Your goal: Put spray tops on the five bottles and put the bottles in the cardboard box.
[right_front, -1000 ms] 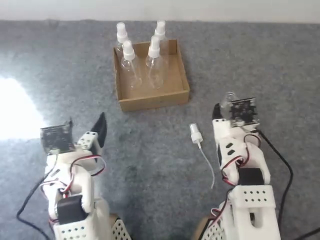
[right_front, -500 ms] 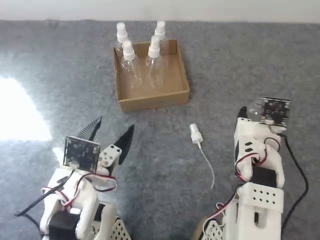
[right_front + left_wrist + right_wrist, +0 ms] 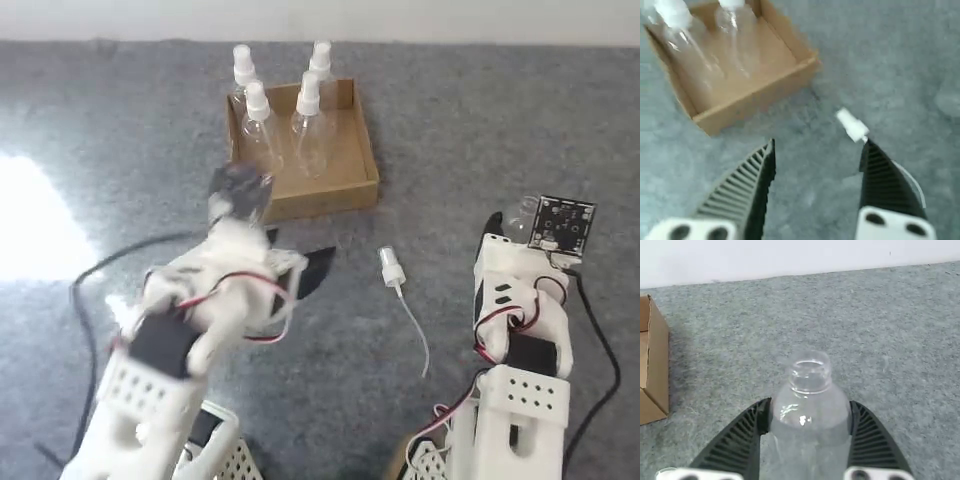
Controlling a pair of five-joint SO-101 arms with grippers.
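Note:
A loose white spray top [image 3: 391, 268] with a long thin tube lies on the grey table, between the arms. My left gripper [image 3: 300, 256] hovers open just to its left; in the left wrist view the spray top [image 3: 852, 125] lies just beyond one fingertip of the open gripper [image 3: 817, 150]. My right gripper [image 3: 810, 415] is shut on a clear bottle [image 3: 810, 400] with a bare neck, held upright. In the high view that bottle [image 3: 518, 214] stands at the right. The cardboard box [image 3: 310, 200] holds several capped bottles [image 3: 308, 125].
The box [image 3: 760, 95] lies close ahead of the left gripper, and its corner [image 3: 652, 370] shows off to the side of the right gripper. Bare grey table [image 3: 500, 120] stretches to the right of the box. A bright glare patch [image 3: 35, 220] lies at the left.
The left arm has swung right and forward from the left side, its open gripper now beside the spray top. The right arm shifted slightly right and back with the bottle.

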